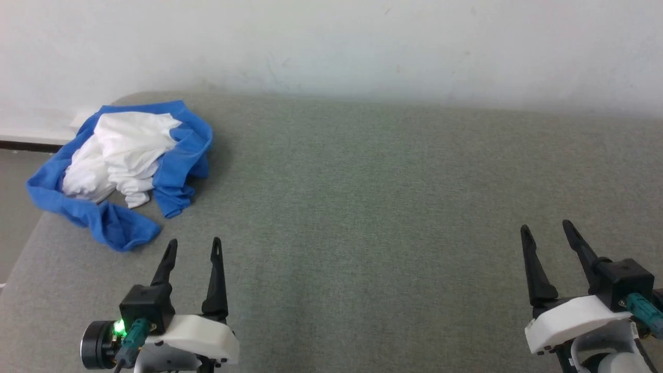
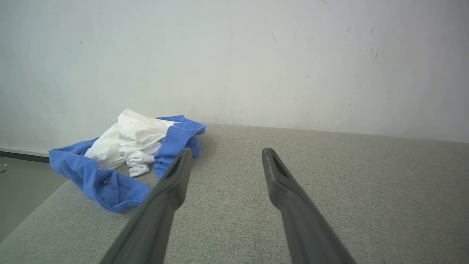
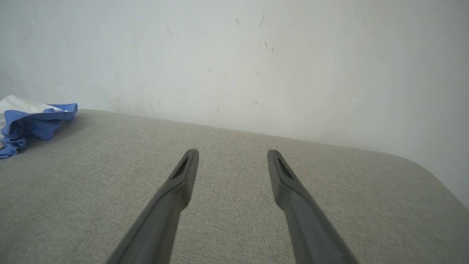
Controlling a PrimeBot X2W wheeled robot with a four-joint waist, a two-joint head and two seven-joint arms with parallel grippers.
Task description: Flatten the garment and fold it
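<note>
You're at step zero: garment (image 1: 124, 166) lies crumpled at the table's (image 1: 362, 207) far-left corner, left end effector (image 1: 194, 242) near it, right end effector (image 1: 545, 225) well apart, both spread & empty, so flattening + folding are all left.

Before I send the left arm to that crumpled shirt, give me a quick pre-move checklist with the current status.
1. The left tool open and empty: ok.
2. The right tool open and empty: ok.
3. The crumpled blue-and-white cloth shirt flattened: not ok, it lies bunched in a heap.
4. Shirt wholly on the grey fabric-covered surface: not ok, a blue fold overhangs the far-left edge.
5. Way from left tool to shirt: ok, nothing lies between them.
6. Collar, hem or sleeve ends findable: cannot tell.
</note>
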